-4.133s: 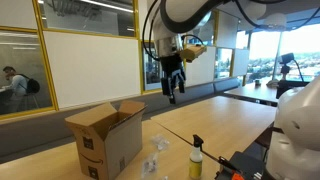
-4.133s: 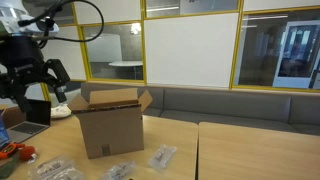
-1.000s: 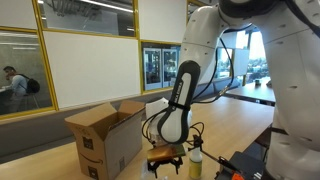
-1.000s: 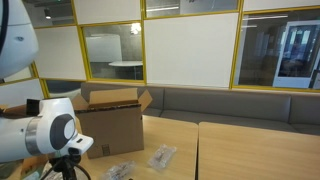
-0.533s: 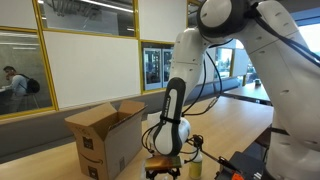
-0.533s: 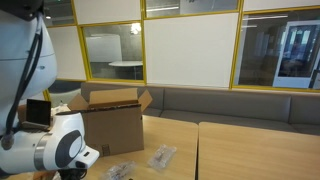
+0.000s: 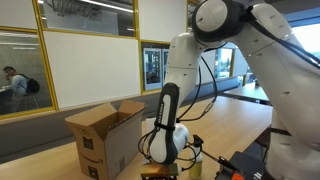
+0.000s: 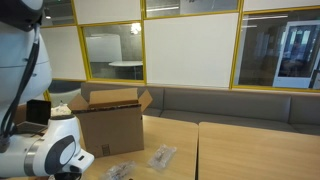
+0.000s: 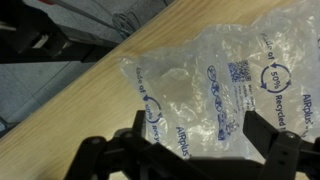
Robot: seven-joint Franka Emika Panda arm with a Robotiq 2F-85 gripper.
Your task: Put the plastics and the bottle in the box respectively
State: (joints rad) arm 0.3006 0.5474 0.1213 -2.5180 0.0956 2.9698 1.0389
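In the wrist view my gripper [image 9: 200,135] is open and low over a clear wrinkly plastic [image 9: 215,85] with blue print, lying on the wooden table. One dark finger [image 9: 140,128] stands at its left part and the other at its right, and nothing is gripped. The brown box [image 7: 105,140] [image 8: 110,125] stands open-topped in both exterior views, just beside the arm. The yellowish bottle [image 7: 197,160] shows partly, close behind the lowered wrist. More plastics [image 8: 162,156] lie in front of the box in an exterior view.
Black cables and gear [image 9: 45,40] lie at the table edge near the plastic. Dark equipment [image 7: 240,165] sits close to the bottle. A laptop [image 8: 38,112] stands behind the arm, and a second table [image 8: 260,150] adjoins this one.
The arm has sunk lower toward the table beside the box, bringing the open gripper down over the plastic. The box and the bottle have not moved.
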